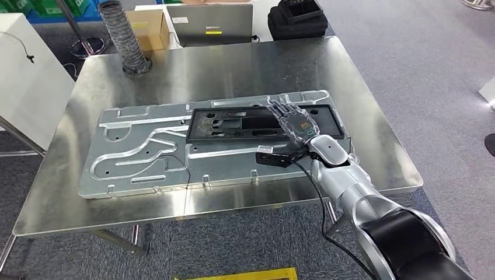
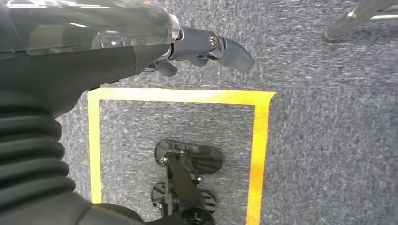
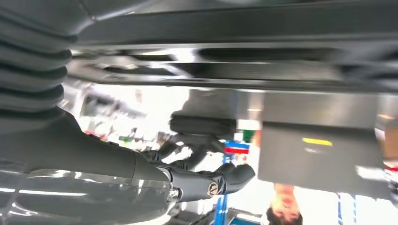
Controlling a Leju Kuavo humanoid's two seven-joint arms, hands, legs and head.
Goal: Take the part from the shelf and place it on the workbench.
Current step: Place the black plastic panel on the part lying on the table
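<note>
Over the tabletop, my right hand moved with fingers spread, gripping nothing, above the black part nested on the metal fixture plate, while my left hand hung empty.

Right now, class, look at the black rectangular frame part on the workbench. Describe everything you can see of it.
The black rectangular frame part is a flat, dark tray-like piece with a raised rim and several rectangular cut-outs, matte and apparently plastic or coated metal. It lies flat on the silver grooved metal plate, which rests on the shiny steel workbench. The robot's right hand moves over its right portion, fingers spread above it.
</note>
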